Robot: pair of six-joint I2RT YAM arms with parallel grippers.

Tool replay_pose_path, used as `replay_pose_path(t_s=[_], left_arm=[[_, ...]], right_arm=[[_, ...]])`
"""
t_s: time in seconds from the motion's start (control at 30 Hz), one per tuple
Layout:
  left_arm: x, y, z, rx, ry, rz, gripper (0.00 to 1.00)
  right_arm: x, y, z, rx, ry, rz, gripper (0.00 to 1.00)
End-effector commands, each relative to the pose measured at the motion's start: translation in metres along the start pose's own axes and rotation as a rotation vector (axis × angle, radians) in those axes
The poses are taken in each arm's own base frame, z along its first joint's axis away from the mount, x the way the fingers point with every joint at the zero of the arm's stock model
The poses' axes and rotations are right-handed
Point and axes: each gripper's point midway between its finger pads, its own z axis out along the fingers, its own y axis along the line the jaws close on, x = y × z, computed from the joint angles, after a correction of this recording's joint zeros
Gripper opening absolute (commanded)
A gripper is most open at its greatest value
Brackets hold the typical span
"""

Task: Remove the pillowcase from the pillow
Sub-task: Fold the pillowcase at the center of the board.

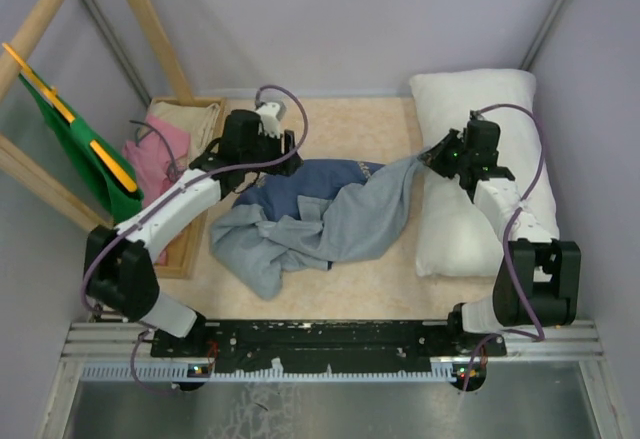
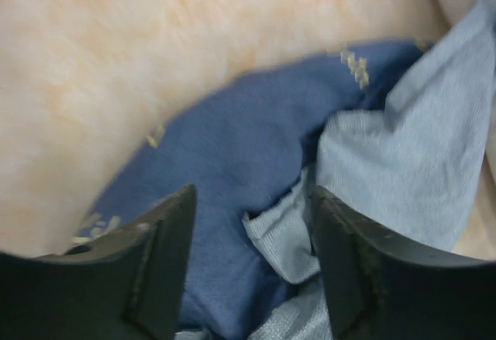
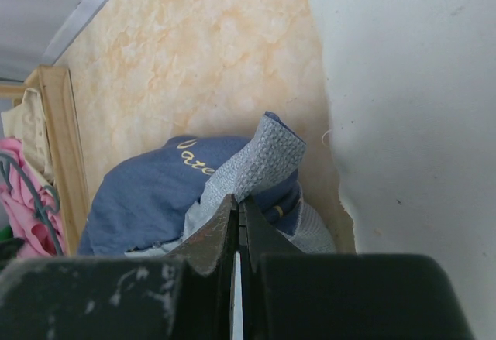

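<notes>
Between the pressed-together jaws of the right tool (image 3: pixel 237 207) sits a narrow fold of the pillowcase (image 3: pixel 260 162), pale blue-grey inside facing out. The bite looks thin, so my first worry is that a firm pull would let the cloth slide free. From that pinch the fabric runs left and down into a crumpled heap in the middle of the tabletop (image 1: pixel 350 119). The pinch is right at the left edge of the pillow (image 1: pixel 480 99), which lies bare and white along the right side with the right arm reaching over it. The cover appears to be off already. What could undo that is a careless sweep of the arm that shoves the pillow, or a drop that lays the cloth back across it.

Over the navy part of the heap, the left tool (image 2: pixel 252 197) hangs with its jaws spread and nothing between them. Several layers are bunched directly beneath it. If it closes there, it may grab more than one layer and pull against the right-hand pinch. Further left, the wooden tray (image 1: pixel 190 249) holding the pink cloth (image 1: pixel 160 144) lies just beside that arm. A wide swing could snag it.
</notes>
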Motion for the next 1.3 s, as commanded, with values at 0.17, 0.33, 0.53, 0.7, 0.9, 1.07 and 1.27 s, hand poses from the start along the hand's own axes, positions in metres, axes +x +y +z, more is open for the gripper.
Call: replay_pose_path(t_s=[0.17, 0.33, 0.53, 0.7, 0.9, 1.07, 1.27], left_arm=[[0.123, -0.034, 0.030, 0.268, 0.449, -0.159, 0.65], [0.149, -0.019, 0.040, 0.197, 0.503, -0.158, 0.66], [0.164, -0.025, 0.051, 0.248, 0.531, -0.188, 0.67], [0.175, -0.020, 0.060, 0.230, 0.561, -0.198, 0.54], [0.115, -0.009, 0.054, 0.144, 0.451, -0.108, 0.09], [-0.003, 0.028, 0.018, -0.059, 0.195, -0.017, 0.00], [-0.129, 0.086, -0.072, -0.394, -0.235, 0.010, 0.00]], right_arm=[[-0.018, 0.013, -0.006, -0.033, -0.061, -0.025, 0.00], [-0.014, 0.012, -0.007, -0.036, -0.055, -0.026, 0.00], [-0.013, 0.011, -0.007, -0.040, -0.056, -0.028, 0.00], [-0.013, 0.014, -0.008, -0.052, -0.055, -0.030, 0.00], [-0.033, 0.034, -0.019, -0.097, -0.109, -0.041, 0.00], [-0.085, 0.079, -0.053, -0.168, -0.273, -0.075, 0.00], [-0.138, 0.121, -0.088, -0.227, -0.444, -0.099, 0.00]])
